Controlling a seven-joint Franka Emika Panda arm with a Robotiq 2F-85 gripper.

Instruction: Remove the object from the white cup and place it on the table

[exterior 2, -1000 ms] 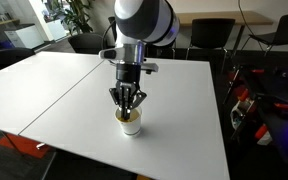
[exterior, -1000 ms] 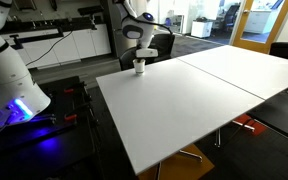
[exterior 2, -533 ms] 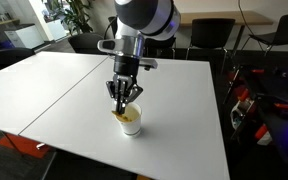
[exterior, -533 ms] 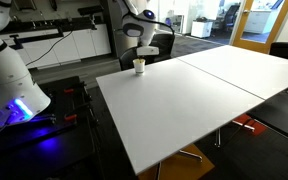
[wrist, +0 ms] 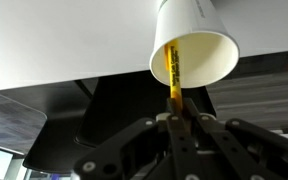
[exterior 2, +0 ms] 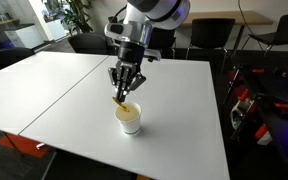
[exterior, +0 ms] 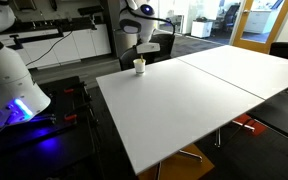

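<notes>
The gripper (exterior 2: 122,92) hangs just above the white cup (exterior 2: 130,117), which stands upright on the table (exterior 2: 74,90) at about 5 o'clock from it, close to the table's near edge. The jaws are pinched almost fully together on the upper end of the object (exterior 2: 118,100), a thin yellow-orange piece shaped like a pencil. In the wrist view, which stands inverted, the object (wrist: 172,75) runs from the closed jaws at 6 o'clock toward the cup's mouth (wrist: 194,40) at 12 to 1 o'clock, and its far end overlaps the opening. The tip is not yet clear of the rim in these views. The object looks light and stiff with a smooth painted surface, so a modest squeeze should carry it. Gripped only at one end, though, it could pivot between the jaws or slide if it is knocked. The top end is the only part that can be reached while the rest sits in the cup, so that hold seems the right one. The cup looks thin-walled and light, with nothing else seen inside it, and a sideways drag against its rim could tip it. A straight vertical exit seems safest. If the object is round it may roll once laid on the bare tabletop, for example out at 9 o'clock from the cup, so a low, gentle release is advisable.
</notes>
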